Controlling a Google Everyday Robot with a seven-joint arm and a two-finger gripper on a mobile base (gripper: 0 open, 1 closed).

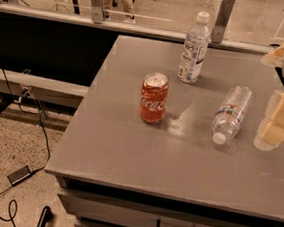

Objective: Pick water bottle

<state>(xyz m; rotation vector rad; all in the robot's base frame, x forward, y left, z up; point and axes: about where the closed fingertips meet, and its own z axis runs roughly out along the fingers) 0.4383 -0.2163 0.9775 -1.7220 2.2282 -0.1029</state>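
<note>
The water bottle [231, 114] is clear and ribbed, with a small white cap and a narrow red and blue label band. It lies on its side on the right part of the grey table [128, 149], cap toward the front edge. My gripper [273, 129], with pale yellow parts, hangs just to the right of the bottle at the right edge of the view, well above the table top and apart from the bottle. Nothing shows in its hold.
A red Coca-Cola can [154, 97] stands upright mid-table, left of the lying bottle. A smoother bottle with a large white label [194, 49] stands upright toward the back. A glass rail runs behind the table. Cables lie on the floor at the left.
</note>
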